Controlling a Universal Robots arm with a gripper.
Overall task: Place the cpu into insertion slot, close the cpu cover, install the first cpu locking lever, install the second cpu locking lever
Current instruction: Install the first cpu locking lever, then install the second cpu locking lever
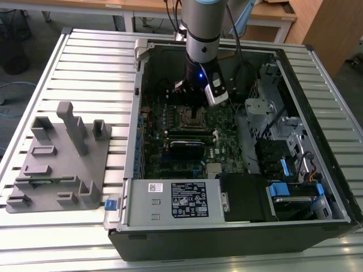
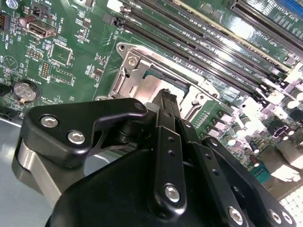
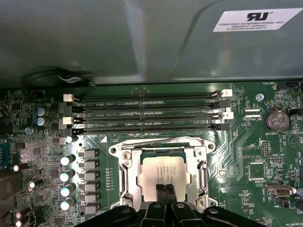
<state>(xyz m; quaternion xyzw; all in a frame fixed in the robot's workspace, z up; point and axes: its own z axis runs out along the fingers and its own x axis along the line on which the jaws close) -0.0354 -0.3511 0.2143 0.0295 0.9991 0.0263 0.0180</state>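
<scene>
End effector [image 3: 165,190] is down over the socket, fingertips pressed together with no visible gap, tips resting on or just above the cpu [image 3: 166,176] face near its edge closest to the arm; can't tell from the first wrist view whether there's actual contact. In the second wrist view the same end effector [image 2: 169,97] shows as a narrow black paired tip landing on the silver chip [image 2: 152,87], nothing pinched between the fingers. The cpu sits flat inside the insertion slot [image 3: 163,150], its dull silver face showing through the window of the cpu cover [image 3: 127,171], which lies flat over the socket. Thin wire levers run along the frame sides; can't tell if they're latched. Four black memory slots [image 3: 147,111] lie parallel just beyond the socket, a row of silver-topped capacitors [image 3: 66,182] off to one side, and a coin cell [image 3: 276,119] on the other. In the exterior view the arm [image 1: 202,34] drops from 12 o'clock into the open computer case [image 1: 317,226] on the slatted worktop [image 1: 85,68], socket [image 1: 191,118] roughly centre of the green motherboard [image 1: 227,147]. A grey fixture plate [image 1: 62,164] with upright blocks sits on the worktop at 9 o'clock, just beside the case.
</scene>
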